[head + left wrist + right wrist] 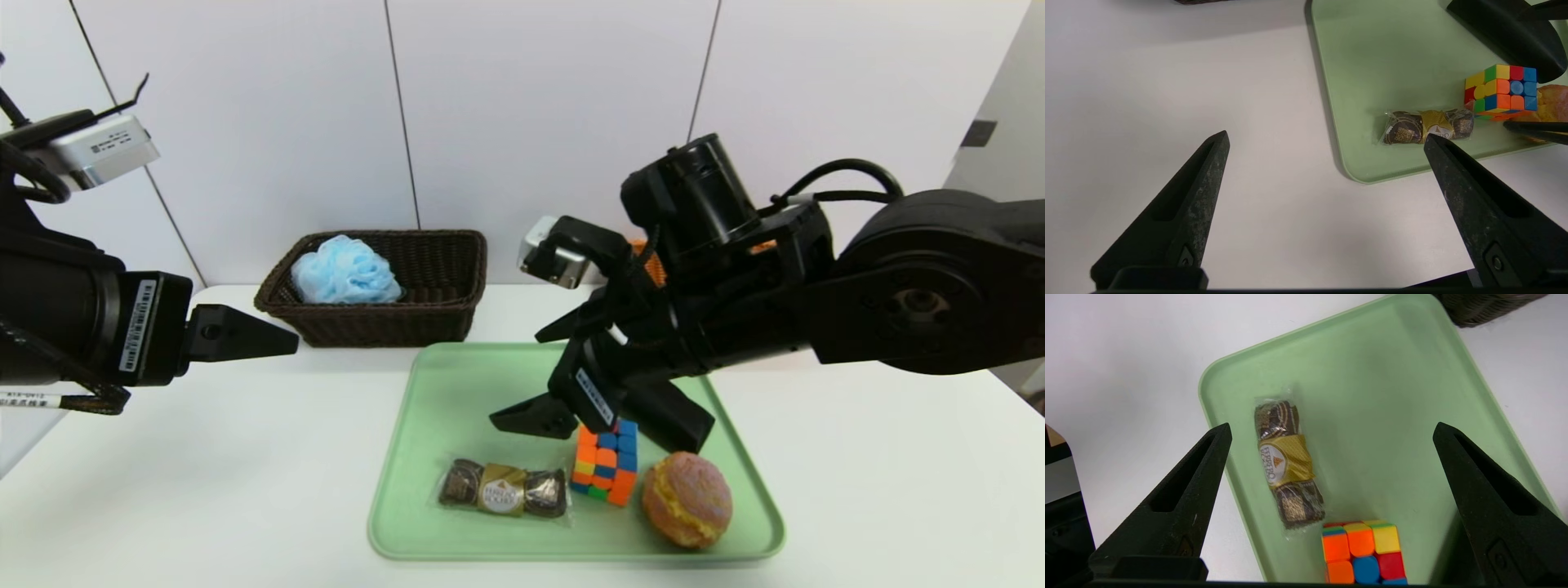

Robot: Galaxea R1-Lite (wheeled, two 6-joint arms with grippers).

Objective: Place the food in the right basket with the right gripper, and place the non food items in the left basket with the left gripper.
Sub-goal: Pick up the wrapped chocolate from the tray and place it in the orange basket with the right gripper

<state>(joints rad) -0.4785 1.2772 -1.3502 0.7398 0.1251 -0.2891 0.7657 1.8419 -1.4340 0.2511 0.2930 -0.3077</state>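
Observation:
Four items sit on the green tray (457,384): a clear pack of gold-foil chocolates (502,488), a multicoloured puzzle cube (606,464), a black object and a pinkish-brown bun (686,500). My right gripper (593,435) hangs open just above the cube, with nothing between its fingers. From its wrist, the right gripper (1332,426) frames the chocolate pack (1287,465) and the cube (1361,555). My left gripper (1326,138) is open and empty over bare table left of the tray. The light-blue pouf (344,271) lies in the dark brown left basket (441,286). Only an orange sliver of the right basket (655,265) shows behind the right arm.
The white table (204,474) spreads to the left of and in front of the tray. A white panelled wall stands close behind the baskets. The right arm's bulk reaches over the tray's back right corner.

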